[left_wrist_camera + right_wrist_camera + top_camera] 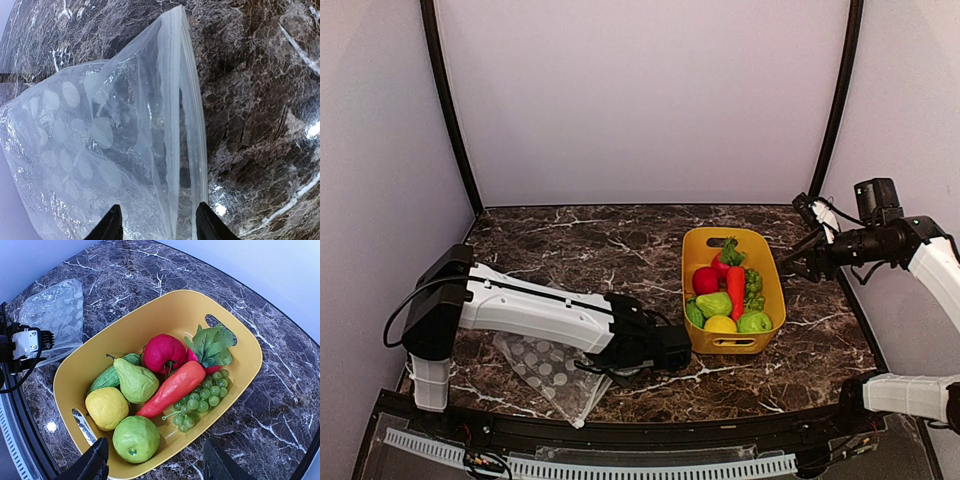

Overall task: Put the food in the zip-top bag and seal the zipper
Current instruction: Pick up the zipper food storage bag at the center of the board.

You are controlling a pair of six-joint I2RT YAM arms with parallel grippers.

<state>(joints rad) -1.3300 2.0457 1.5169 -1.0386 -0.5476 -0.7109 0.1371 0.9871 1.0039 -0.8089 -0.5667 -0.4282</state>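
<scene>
Left wrist view: the left claw stands partly spread at the bottom of the frame, one fingertip on either side of the zip-top bag's mouth edge. The zipper runs up the centre from between them. Whether the fingers touch the plastic cannot be told. Dark marble worktop fills the right side.

Right wrist view: the right claw gapes wide, holding nothing, above the near end of a yellow bin. All the food lies in the bin: lemon and green apple at lower left, pear, red pepper and grapes at centre. The dotted bag lies flat in the upper left, apart from the bin.

Top view: the left arm stretches across the lower left, its claw at the bag's right edge. The bin sits right of centre, and the right claw hangs at the right edge.
</scene>
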